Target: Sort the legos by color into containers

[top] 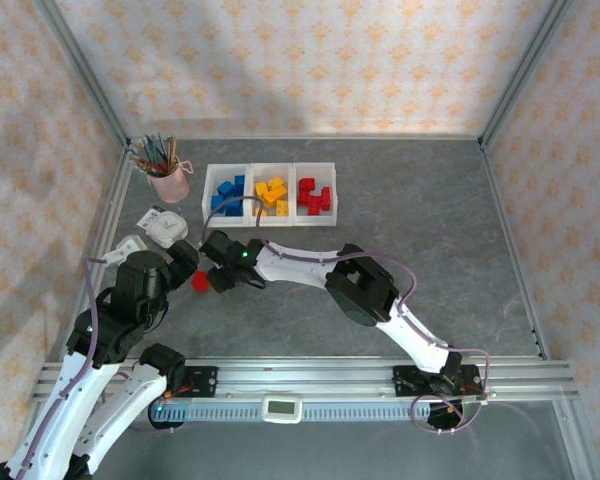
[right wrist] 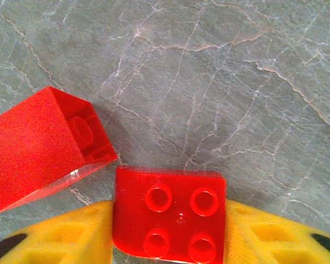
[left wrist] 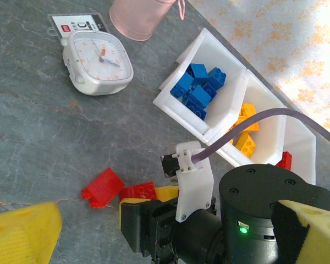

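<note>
Right tool (right wrist: 168,234) was extended across to the near-left part of the worktop (top: 430,220), jaws narrowed onto a red brick (right wrist: 169,212), studs up, a yellow pad touching each side face: held. Whether it was clear of the surface could not be told. A second red brick (right wrist: 44,154) lay tipped on its side just left of it, close but apart in the right wrist view. Left tool (left wrist: 165,212) hung over the same spot, jaws wide, nothing between them. The containers (top: 270,166) stood farther off: blue bricks in the left bin, yellow in the middle, red in the right bin (top: 332,195). Judged step: carry the held brick to the right bin. Notes for doing it well: lift straight up first, so the pad nearest the tipped brick does not drag it. Keep the squeeze steady, since the pads seemed to bear on only part of the side faces and the brick could pivot. Rise above the bin walls before crossing the blue and yellow bins. Stop over the middle of the right bin, lower, then open. The left arm sat close, so the path should swing away from it.
</note>
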{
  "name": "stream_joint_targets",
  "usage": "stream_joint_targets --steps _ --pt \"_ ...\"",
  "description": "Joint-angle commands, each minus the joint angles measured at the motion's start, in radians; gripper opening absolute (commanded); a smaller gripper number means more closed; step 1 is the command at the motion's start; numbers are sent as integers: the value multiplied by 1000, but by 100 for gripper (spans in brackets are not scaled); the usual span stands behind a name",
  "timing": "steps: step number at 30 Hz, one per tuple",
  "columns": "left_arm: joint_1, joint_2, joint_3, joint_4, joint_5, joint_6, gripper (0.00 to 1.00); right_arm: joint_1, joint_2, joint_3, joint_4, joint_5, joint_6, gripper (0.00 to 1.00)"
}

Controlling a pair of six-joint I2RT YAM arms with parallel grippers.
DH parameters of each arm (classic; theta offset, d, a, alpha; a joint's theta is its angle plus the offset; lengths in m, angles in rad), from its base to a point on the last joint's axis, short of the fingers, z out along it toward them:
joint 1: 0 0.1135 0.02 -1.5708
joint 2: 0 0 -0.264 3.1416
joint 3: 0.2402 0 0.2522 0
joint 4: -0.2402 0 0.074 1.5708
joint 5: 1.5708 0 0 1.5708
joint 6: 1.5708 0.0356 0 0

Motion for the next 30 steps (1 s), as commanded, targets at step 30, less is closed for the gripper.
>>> stream_joint_targets --steps 30 --pt "7 233 -22 338 208 118 99 -525 -379 -267 36 139 130 38"
